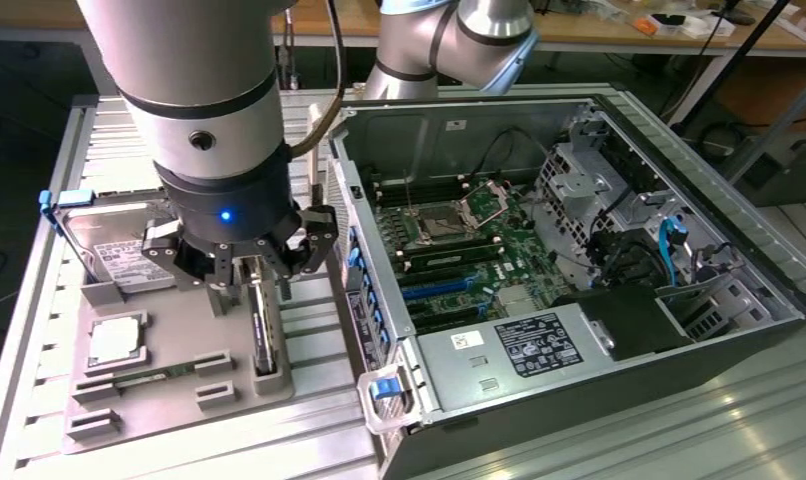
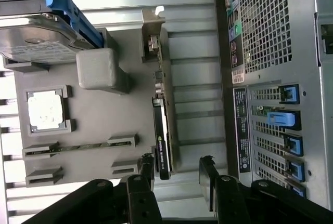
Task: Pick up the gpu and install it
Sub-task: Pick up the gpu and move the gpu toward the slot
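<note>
Biggest by far: an open computer case [image 1: 403, 135], lying on its side on the slatted metal desk [image 1: 30, 330], motherboard facing up, toward the exterior view's right. Next in bulk: the silver robot arm [image 1: 190, 80], reaching straight down over a grey parts tray [image 1: 176, 350] just beside the case. Ends in the black end effector [image 1: 250, 290], released, spread wide and grasping nothing. Hangs low over the gpu [image 1: 263, 320], with one finger to each side of the card's upper edge.

Gpu on edge in a slot of the tray, on the tray's side nearest the case, long and thin from above. In the wrist view, gpu [image 2: 162, 130] with its black shrouded end between the fingers [image 2: 147, 164] of the end effector [image 2: 177, 159], silver bracket at the opposite end. Sits much closer to one finger than the other; perhaps touching it, though too tight to call.

Further out on the tray [image 2: 93, 125]: a silver hard drive [image 2: 36, 42] in a blue frame, then a square processor chip [image 2: 46, 108] in its recess. Smallest: a slim memory stick [image 2: 78, 146], standing on edge between small grey holders.
</note>
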Robot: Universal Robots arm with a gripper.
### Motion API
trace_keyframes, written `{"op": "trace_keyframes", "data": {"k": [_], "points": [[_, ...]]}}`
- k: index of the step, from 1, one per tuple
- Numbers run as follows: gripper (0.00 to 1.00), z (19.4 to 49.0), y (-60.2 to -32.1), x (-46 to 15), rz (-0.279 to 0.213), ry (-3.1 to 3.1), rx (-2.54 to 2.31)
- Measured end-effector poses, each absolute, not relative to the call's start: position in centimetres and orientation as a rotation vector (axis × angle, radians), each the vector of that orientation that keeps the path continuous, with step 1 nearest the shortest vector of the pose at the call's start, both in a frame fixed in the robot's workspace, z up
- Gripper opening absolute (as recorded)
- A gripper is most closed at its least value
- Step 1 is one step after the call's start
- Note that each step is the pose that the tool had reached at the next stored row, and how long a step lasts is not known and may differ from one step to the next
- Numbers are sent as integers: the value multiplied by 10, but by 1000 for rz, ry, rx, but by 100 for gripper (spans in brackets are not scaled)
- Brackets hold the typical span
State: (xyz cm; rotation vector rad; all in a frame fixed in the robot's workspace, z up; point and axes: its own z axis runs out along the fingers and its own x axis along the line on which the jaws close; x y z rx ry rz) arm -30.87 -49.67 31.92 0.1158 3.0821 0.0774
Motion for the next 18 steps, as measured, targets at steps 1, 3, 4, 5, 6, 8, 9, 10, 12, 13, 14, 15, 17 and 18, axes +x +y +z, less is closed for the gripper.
{"op": "trace_keyframes", "data": {"k": [1,3,4,5,6,8,9,10,12,13,14,15,17,18], "points": [[48,317,-497,-310,78,3081,116],[48,314,-498,-311,78,3080,116],[48,313,-498,-311,78,3079,116],[48,312,-498,-311,78,3079,116],[48,311,-498,-312,78,3079,116],[48,310,-499,-313,78,3078,116],[48,309,-499,-313,78,3077,116],[48,307,-499,-314,78,3076,115],[48,304,-499,-314,78,3076,115],[48,303,-499,-314,78,3076,115],[48,302,-498,-314,78,3076,115],[48,301,-497,-314,75,3077,116],[48,297,-494,-314,70,3078,115],[48,293,-492,-314,70,3078,115]]}}
